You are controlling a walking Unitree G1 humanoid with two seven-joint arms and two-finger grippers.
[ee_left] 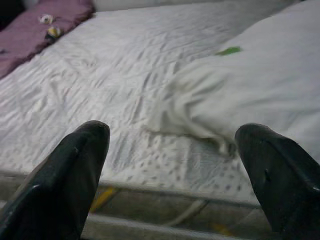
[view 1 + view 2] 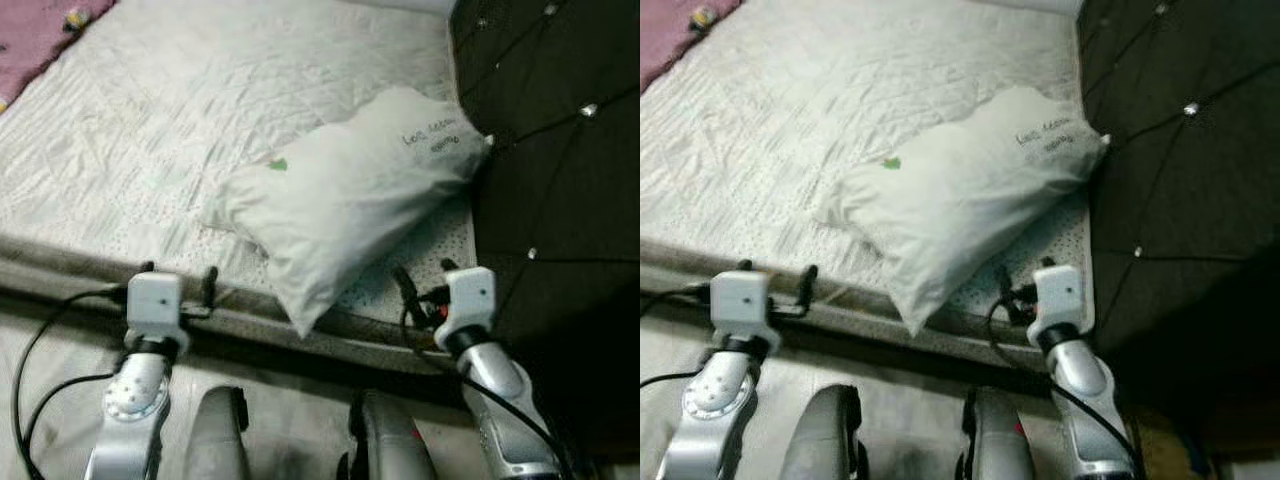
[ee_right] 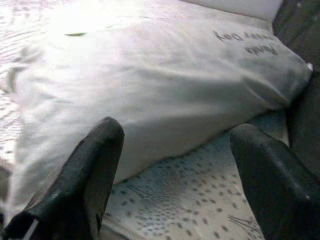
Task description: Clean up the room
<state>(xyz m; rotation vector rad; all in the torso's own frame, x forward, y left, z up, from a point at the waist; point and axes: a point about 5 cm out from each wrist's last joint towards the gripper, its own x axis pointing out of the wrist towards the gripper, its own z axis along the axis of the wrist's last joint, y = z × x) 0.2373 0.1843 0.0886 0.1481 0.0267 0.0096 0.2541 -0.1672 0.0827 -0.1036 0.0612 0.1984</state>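
A white pillow with a small green mark and dark lettering lies askew on the bed, one corner hanging over the near edge, its far end against the dark headboard. My left gripper is open at the bed's near edge, left of the pillow's lower corner and apart from it. My right gripper is open too, just right of that corner over the dotted sheet. In the right wrist view the pillow lies close ahead of the fingers; the left wrist view has the pillow further ahead and to one side.
The white quilted bedspread covers the mattress. A purple blanket with a small yellow toy lies at the far left corner. The padded dark headboard walls off the right side. A grey bed frame rail runs along the near edge.
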